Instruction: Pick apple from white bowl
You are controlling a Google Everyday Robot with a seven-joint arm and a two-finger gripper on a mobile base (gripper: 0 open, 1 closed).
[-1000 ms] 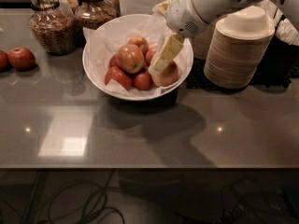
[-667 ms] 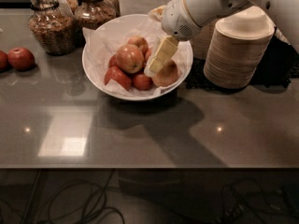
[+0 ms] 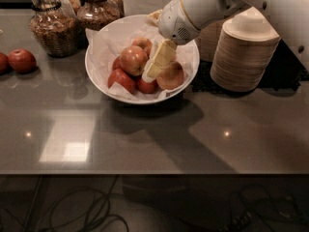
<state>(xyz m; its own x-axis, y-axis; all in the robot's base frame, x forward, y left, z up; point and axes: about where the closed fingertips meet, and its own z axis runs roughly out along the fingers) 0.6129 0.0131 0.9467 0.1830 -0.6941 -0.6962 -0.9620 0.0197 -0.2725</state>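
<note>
The white bowl (image 3: 99, 66), wide and lined with crinkled white paper, stands at the back middle of the grey counter. It holds several apples. The large red-orange apple (image 3: 133, 60), glossy with a yellowish blush, lies at the bowl's middle left. A paler orange apple (image 3: 172, 76) lies at the right, with smaller dark red apples (image 3: 121, 79) in front. My gripper (image 3: 155, 67) reaches down into the bowl from the upper right. Its cream tip sits between the red-orange apple and the paler one, close to both.
A tall stack of beige paper bowls (image 3: 245, 52) stands right of the bowl, under my arm. Two glass jars (image 3: 50, 25) stand at the back left. Two loose red apples (image 3: 21, 61) lie at the far left. The counter's front edge runs across the lower part of the view.
My gripper has moved a little to the left inside the bowl, toward the red-orange apple. The apples and the bowl have not moved.
</note>
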